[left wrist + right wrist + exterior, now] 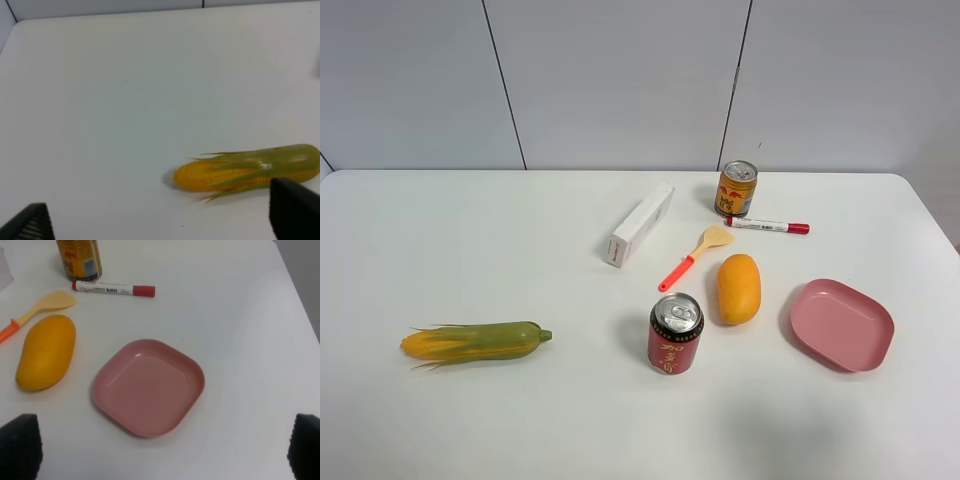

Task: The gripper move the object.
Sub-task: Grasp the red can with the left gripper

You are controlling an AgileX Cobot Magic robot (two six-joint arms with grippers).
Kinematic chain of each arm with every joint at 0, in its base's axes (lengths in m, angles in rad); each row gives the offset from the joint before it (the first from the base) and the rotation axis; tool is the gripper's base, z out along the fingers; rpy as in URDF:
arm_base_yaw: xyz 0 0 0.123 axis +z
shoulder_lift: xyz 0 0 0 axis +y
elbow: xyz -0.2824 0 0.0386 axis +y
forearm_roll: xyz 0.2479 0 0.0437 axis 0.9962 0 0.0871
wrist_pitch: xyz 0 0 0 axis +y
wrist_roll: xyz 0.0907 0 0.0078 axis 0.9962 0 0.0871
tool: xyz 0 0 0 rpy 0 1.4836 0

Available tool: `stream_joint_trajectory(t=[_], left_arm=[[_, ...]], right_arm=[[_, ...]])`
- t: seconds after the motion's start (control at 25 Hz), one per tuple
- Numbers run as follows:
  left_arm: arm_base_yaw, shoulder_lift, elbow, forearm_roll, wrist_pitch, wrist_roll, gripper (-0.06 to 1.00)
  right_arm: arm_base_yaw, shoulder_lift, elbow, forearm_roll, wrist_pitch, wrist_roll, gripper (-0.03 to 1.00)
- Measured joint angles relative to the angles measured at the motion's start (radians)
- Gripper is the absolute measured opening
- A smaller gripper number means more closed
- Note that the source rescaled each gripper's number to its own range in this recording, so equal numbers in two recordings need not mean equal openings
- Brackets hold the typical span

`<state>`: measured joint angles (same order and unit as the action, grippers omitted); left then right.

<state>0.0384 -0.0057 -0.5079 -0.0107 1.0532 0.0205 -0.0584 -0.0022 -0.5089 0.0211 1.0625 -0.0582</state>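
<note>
Standing upright on the white table (470, 250), front of centre in the high view: red can (676, 335), silver pull-tab top up, gold lettering toward the camera, standing free of everything around it. Just right of it and slightly farther back, apart from it, mango (739, 288), lying lengthwise. Behind the red can, spatula (695, 256) with orange handle and pale blade, set on a slant, blade end near the mango's far tip. Farther back and left, box (640, 224), white and long, also lying on a slant. Behind the spatula, marker (768, 225) with red cap, lying crosswise just in front of gold can (736, 188), upright toward the back edge. Right of the mango, well apart from the red can, plate (842, 323), pink with rounded corners. Far off on the left side, corn (475, 341), lying flat, yellow tip pointing left, green husk end toward the red can. Left gripper (160, 222) spread wide, holding nothing, only two black fingertips (30, 224) seen at the corners of the left wrist view, corn on the table beyond them. Right gripper (162, 447) likewise spread wide and holding nothing, plate lying on the table beyond its two black tips, mango beside the plate.
</note>
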Motion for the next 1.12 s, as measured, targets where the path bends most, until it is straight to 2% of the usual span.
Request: stream_joint_trajectory(t=[0.04, 1.12], left_arm=[[0.0, 0.0, 0.0, 0.0, 0.0, 0.0, 0.82], [0.0, 0.0, 0.0, 0.0, 0.0, 0.0, 0.82]], right_arm=[[0.0, 0.0, 0.0, 0.0, 0.0, 0.0, 1.0], [0.0, 0.0, 0.0, 0.0, 0.0, 0.0, 1.0]])
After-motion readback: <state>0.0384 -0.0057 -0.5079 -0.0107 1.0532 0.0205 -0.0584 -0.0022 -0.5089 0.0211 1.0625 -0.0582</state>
